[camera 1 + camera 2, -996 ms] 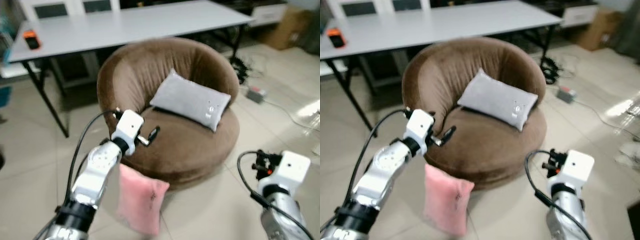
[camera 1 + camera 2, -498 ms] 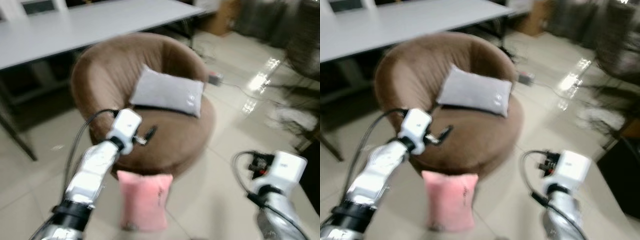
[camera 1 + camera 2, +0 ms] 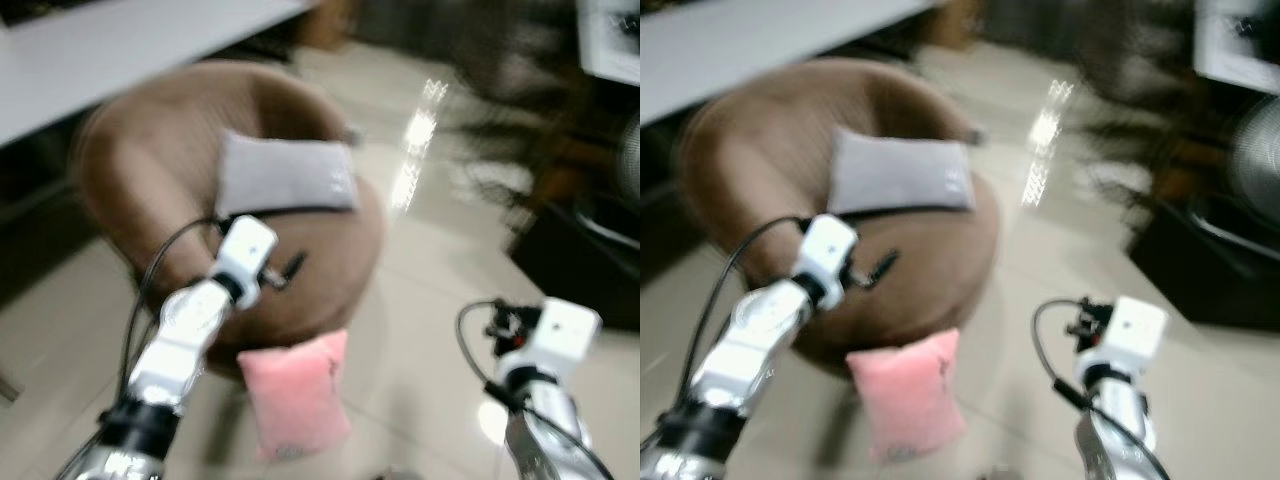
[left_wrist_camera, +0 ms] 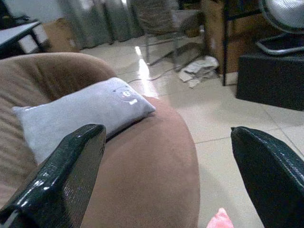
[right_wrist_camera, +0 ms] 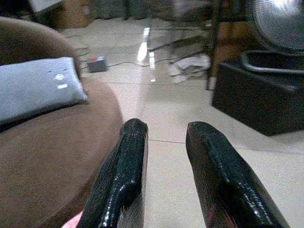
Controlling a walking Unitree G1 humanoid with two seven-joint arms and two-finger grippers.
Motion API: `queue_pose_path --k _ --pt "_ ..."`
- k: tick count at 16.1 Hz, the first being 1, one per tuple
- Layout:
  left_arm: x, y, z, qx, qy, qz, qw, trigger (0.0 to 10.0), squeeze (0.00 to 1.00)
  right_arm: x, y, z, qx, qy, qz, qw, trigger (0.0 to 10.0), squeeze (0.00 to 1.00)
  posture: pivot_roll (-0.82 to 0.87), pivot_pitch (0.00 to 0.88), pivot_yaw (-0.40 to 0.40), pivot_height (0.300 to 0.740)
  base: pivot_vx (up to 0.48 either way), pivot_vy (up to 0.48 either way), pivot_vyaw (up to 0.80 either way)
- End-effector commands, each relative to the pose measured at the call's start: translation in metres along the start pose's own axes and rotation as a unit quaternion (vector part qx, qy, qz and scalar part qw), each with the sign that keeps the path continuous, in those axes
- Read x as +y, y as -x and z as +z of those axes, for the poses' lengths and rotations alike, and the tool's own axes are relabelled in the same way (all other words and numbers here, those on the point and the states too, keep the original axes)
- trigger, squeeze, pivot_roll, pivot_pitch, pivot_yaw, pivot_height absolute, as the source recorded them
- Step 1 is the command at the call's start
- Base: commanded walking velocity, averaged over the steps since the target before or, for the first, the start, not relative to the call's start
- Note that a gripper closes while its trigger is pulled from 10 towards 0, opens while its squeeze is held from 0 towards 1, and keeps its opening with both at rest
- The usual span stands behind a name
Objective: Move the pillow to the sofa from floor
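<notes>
A pink pillow [image 3: 295, 395] stands on the tiled floor, leaning against the front of the round brown sofa [image 3: 130, 170]. A grey pillow [image 3: 285, 175] lies on the sofa's seat. My left gripper [image 3: 290, 268] hovers over the sofa's front edge, above the pink pillow, open with its fingers [image 4: 71, 175] wide apart and nothing between them. My right gripper [image 5: 164, 128] hangs over bare floor to the right of the sofa, its fingers a narrow gap apart and empty. A pink corner [image 4: 219, 219] shows low in the left wrist view. The head views are blurred.
A white table [image 3: 100, 40] stands behind the sofa. At the right are a black box [image 5: 256, 99] and a fan [image 5: 278, 23]. A power strip [image 5: 97, 64] with a cable and crumpled paper [image 4: 199, 71] lie on the floor beyond the sofa.
The whole picture has swung: the camera turned right, so sofa and pillows sit further left. Both arms keep their pose, and the pink pillow stays on the floor.
</notes>
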State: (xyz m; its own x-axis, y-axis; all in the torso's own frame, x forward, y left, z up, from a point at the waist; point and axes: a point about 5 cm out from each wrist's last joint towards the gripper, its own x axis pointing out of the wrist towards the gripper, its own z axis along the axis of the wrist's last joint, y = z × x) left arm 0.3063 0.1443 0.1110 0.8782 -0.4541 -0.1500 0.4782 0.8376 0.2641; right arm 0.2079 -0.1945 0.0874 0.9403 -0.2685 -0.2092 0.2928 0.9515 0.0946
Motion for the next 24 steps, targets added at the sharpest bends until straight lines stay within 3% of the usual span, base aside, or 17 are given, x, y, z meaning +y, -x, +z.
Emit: queue_pose_path --k 1,11,15,19,22,24 --pt "-0.005 -0.005 0.007 -0.012 -0.004 -0.009 1.0 10.0 0.0 -0.006 -0.002 0.005 -0.007 0.007 -0.011 1.0 10.0 0.0 -0.05 0.022 -0.001 0.74 0.0 0.442 -0.79" --pt "-0.007 -0.007 0.009 -0.016 -0.008 -0.014 1.0 10.0 0.0 -0.004 0.0 0.004 -0.002 0.011 -0.014 1.0 10.0 0.0 -0.05 0.03 0.009 0.74 0.0 0.443 -0.79" --pt "-0.007 -0.007 0.008 -0.021 0.017 -0.008 1.0 10.0 0.0 -0.004 0.002 0.003 0.0 0.011 -0.015 1.0 10.0 0.0 -0.06 0.033 0.013 0.74 0.0 0.442 -0.79" --pt "-0.002 -0.004 0.018 -0.07 0.026 0.026 0.997 10.0 0.0 -0.004 0.001 0.007 -0.013 0.04 -0.002 0.999 10.0 0.0 -0.05 0.033 0.012 0.74 0.0 -0.24 -0.7" --pt "-0.002 0.004 0.004 -0.05 0.018 0.022 0.998 10.0 0.0 0.001 0.0 0.012 -0.037 0.085 0.031 0.995 10.0 0.0 -0.05 0.031 0.005 0.74 0.0 -0.32 0.0" --pt "-0.003 0.007 0.001 -0.052 0.04 0.025 0.998 10.0 0.0 0.002 0.0 0.014 -0.042 0.116 0.046 0.991 10.0 0.0 -0.05 0.03 -0.001 0.74 0.0 0.0 0.0"
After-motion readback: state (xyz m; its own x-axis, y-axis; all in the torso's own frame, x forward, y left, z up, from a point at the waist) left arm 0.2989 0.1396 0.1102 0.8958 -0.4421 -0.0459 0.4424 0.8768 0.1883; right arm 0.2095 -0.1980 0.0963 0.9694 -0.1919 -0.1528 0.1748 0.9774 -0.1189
